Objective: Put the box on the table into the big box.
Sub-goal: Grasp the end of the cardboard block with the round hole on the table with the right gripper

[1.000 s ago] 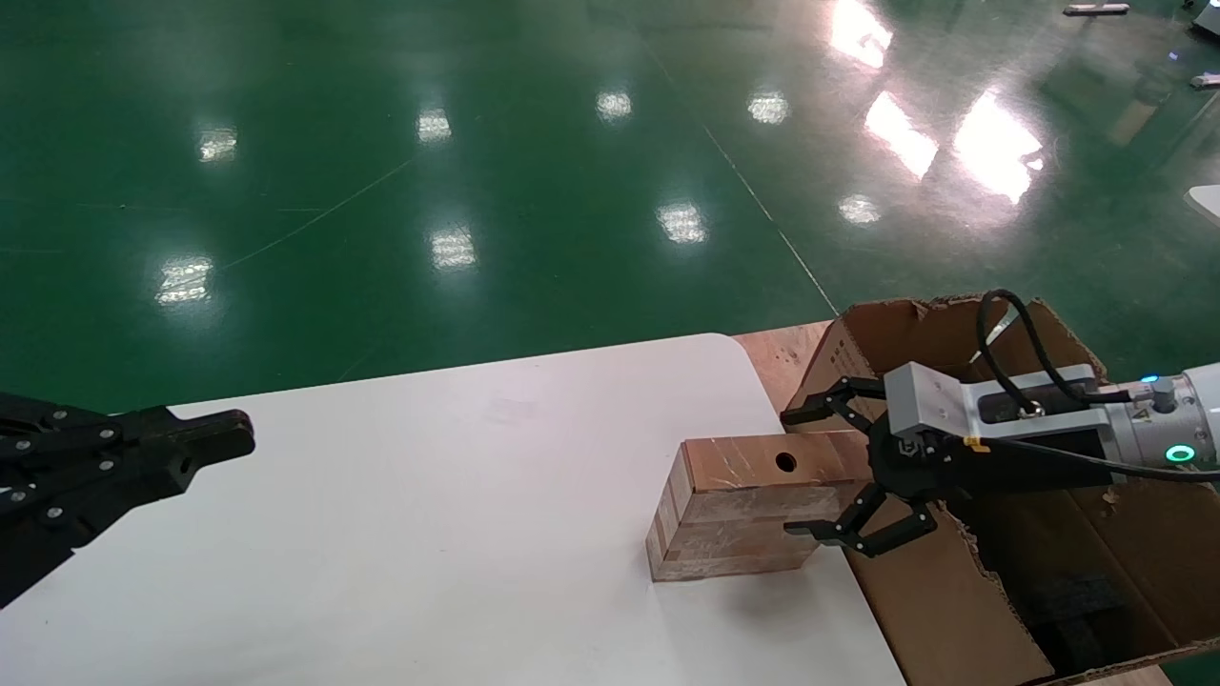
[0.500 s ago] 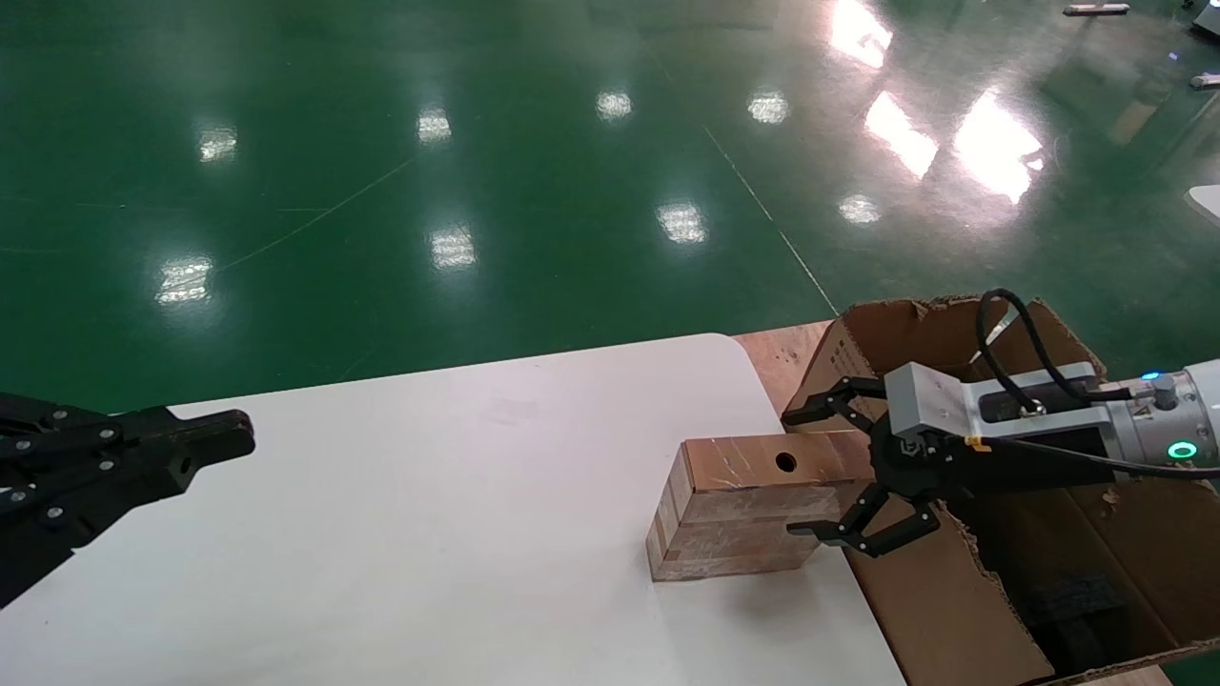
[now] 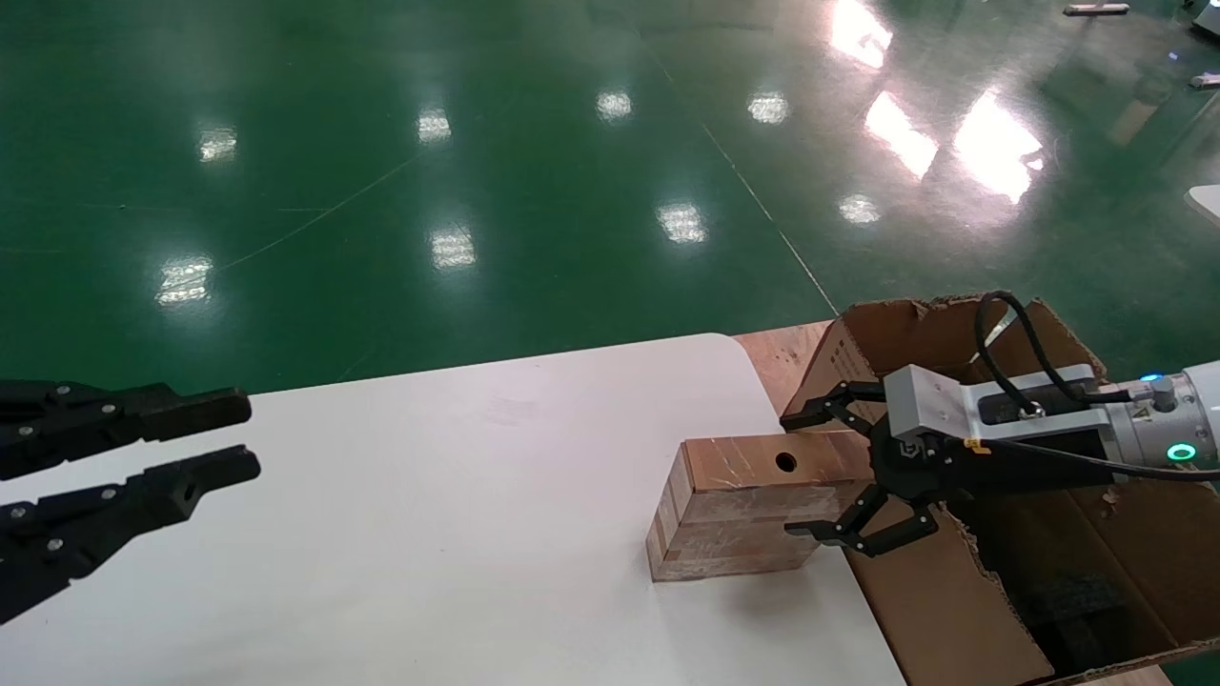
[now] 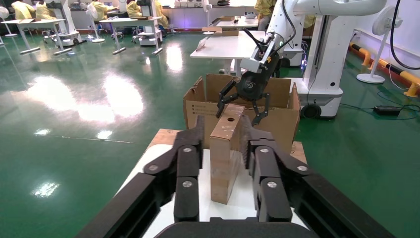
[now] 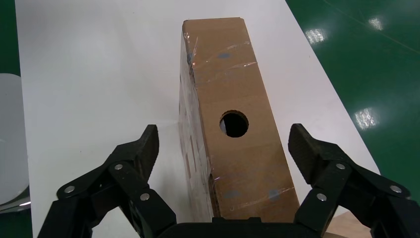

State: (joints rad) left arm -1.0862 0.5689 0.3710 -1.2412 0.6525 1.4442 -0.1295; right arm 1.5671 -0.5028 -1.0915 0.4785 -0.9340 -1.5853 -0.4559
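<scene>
The small tan box (image 3: pixel 753 510) with a round hole in its top face stands on its long edge near the right edge of the white table (image 3: pixel 457 534). My right gripper (image 3: pixel 794 472) is open, with one finger on each side of the box's right end and not touching it. The right wrist view shows the box (image 5: pixel 233 84) between that gripper's (image 5: pixel 224 139) spread fingers. The big box (image 3: pixel 953 610), a torn brown carton, stands just right of the table. My left gripper (image 3: pixel 246 436) is open and empty at the table's far left, pointing toward the box (image 4: pixel 225 158).
A reddish-brown wooden surface (image 3: pixel 782 357) lies under the carton at the table's far right corner. Shiny green floor surrounds the table. Black foam (image 3: pixel 1077 595) shows inside the carton. The carton's printed side (image 4: pixel 198 111) faces the left wrist camera.
My left gripper has opened from shut. The right gripper and the box have stayed almost still.
</scene>
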